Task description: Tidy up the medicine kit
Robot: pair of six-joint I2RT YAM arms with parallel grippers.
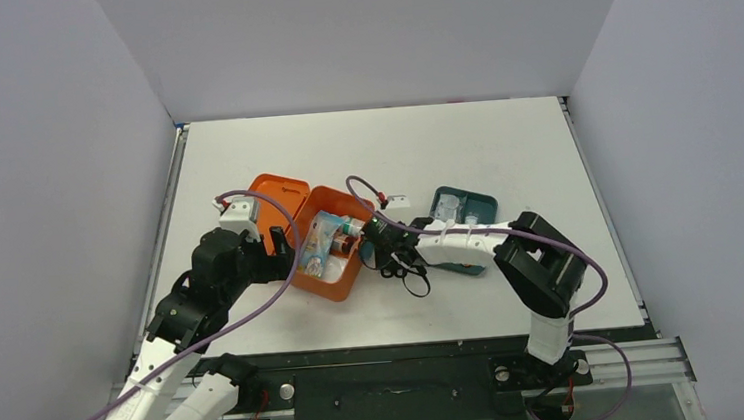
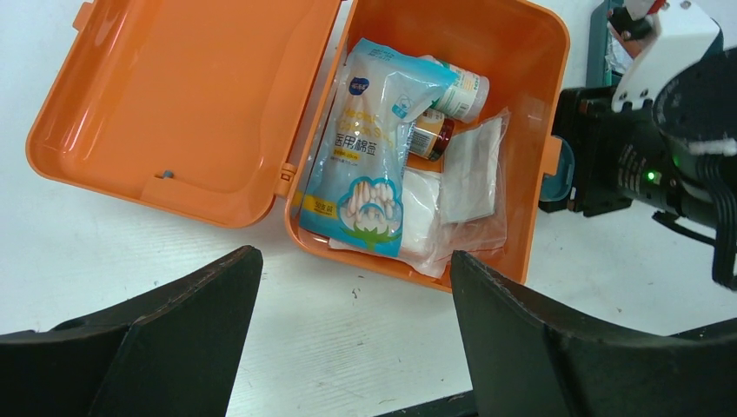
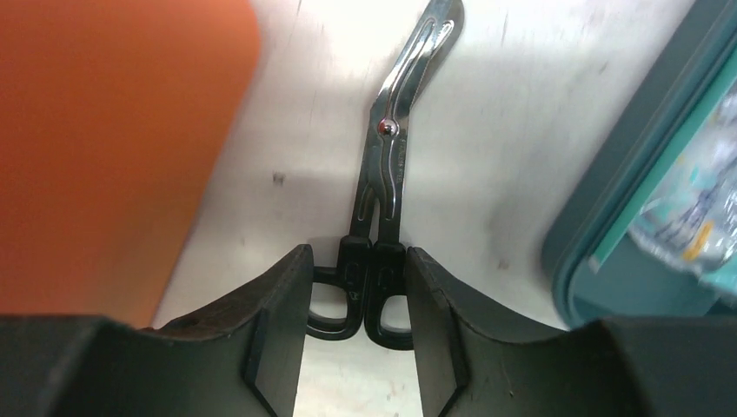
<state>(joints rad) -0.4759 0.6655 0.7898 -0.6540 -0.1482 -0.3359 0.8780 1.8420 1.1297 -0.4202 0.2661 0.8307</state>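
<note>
The medicine kit (image 1: 332, 290) is an orange box lying open, its lid (image 1: 278, 193) flat to the left. In the left wrist view the medicine kit (image 2: 532, 104) holds a blue cotton-swab bag (image 2: 369, 156), two small bottles (image 2: 459, 94) and a clear pouch (image 2: 474, 174). My left gripper (image 2: 356, 261) hangs open over bare table just in front of the kit. My right gripper (image 3: 356, 256) is closing on the black handles of a pair of steel scissors (image 3: 388, 165). The scissors lie on the table between the kit's orange wall (image 3: 104, 130) and a teal tray (image 3: 608, 217), blades pointing away.
The teal divided tray (image 1: 485, 204) with packets in it stands right of the kit, under my right forearm. The arm's own white cable mount sits behind the right gripper (image 1: 392, 257). White walls stand along the table's left, right and far sides.
</note>
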